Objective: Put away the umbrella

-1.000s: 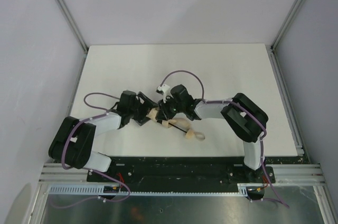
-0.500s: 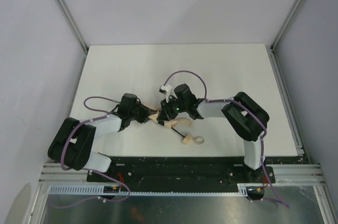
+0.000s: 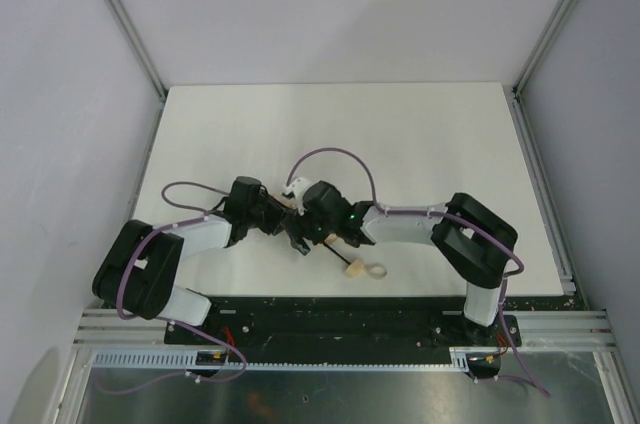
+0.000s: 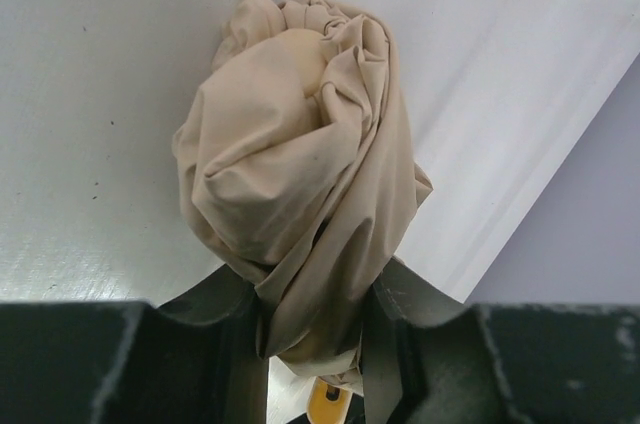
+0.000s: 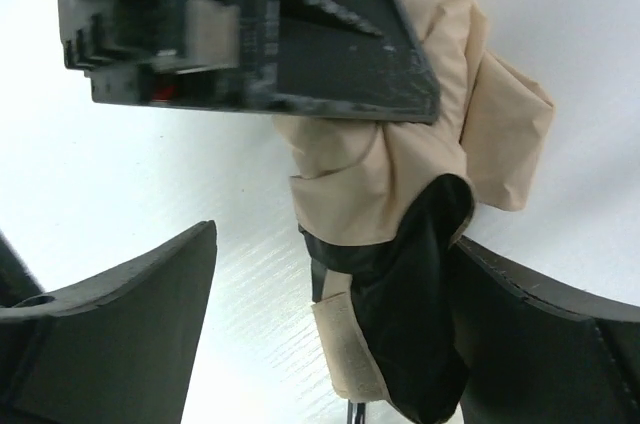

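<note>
— The umbrella (image 4: 300,174): which pincer is pinching it?
— The left gripper (image 4: 315,294) is squeezing its crumpled, matte beige cloth between dark fingers; the right gripper (image 5: 335,264) is standing spread around the bundle.
— And farther out?
— A thin black shaft (image 3: 337,254) is running to a small tan handle (image 3: 354,267) with a loop strap (image 3: 376,270); it is all lying by the white desk's (image 3: 400,134) near edge, about midway along.

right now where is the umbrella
In the top view the umbrella lies front-centre on the table, canopy gripped by the left end effector, the open right end effector around it.
</note>
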Available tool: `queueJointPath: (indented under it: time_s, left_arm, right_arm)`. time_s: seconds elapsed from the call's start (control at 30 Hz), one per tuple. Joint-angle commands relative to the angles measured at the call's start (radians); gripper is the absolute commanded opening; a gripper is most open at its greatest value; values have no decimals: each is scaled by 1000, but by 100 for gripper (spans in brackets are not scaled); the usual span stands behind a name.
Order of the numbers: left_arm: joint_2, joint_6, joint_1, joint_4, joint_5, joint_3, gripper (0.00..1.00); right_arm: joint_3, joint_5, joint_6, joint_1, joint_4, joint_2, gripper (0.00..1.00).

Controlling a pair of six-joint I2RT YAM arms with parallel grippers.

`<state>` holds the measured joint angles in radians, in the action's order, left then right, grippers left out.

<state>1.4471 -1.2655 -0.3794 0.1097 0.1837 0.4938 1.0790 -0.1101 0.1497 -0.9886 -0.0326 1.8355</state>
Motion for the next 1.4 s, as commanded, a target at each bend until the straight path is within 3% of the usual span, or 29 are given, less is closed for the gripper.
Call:
queueJointPath:
  time_s: [0.0, 0.1, 0.2, 0.23, 0.43, 0.5, 0.57, 0.73, 0.8, 0.9, 1.2, 1.3, 1.37]
  left_arm:
    - [76, 55, -1, -286, -86, -39, 0]
    - [79, 43, -2, -297, -74, -35, 0]
    - [77, 35, -7, -309, -70, -32, 0]
    - [74, 35, -8, -312, -72, -30, 0]
    - [44, 44, -12, -321, -88, -20, 0]
    - [29, 58, -12, -321, -101, -12, 0]
    - [15, 82, -12, -320, -116, 1, 10]
    - [-34, 131, 13, -320, -140, 20, 79]
    - [-46, 158, 32, -321, -138, 27, 94]
    - [-39, 184, 57, -321, -130, 35, 99]
    - [82, 169, 60, -320, -129, 51, 99]
    - [128, 149, 43, -320, -144, 58, 96]
    - [145, 136, 23, -319, -154, 58, 88]
  right_arm:
    - [90, 329, -128, -105, 123, 41, 88]
    - [162, 474, -142, -142, 156, 125, 87]
    - [223, 584, -122, -161, 179, 201, 78]
    - [229, 598, -111, -162, 181, 216, 73]
    - [212, 542, -66, -131, 242, 267, 12]
    - [173, 485, -70, -114, 233, 261, 3]
    - [124, 395, -84, -91, 203, 240, 1]
    - [26, 138, -118, -27, 127, 193, 0]
    - [1, 53, -125, -5, 111, 180, 0]
    - [-16, -23, -125, 20, 100, 168, 0]
    - [-53, -247, -74, 71, 47, 141, 0]
    - [-57, -293, -53, 92, 8, 134, 0]
    - [-57, -308, -47, 102, -2, 128, 0]
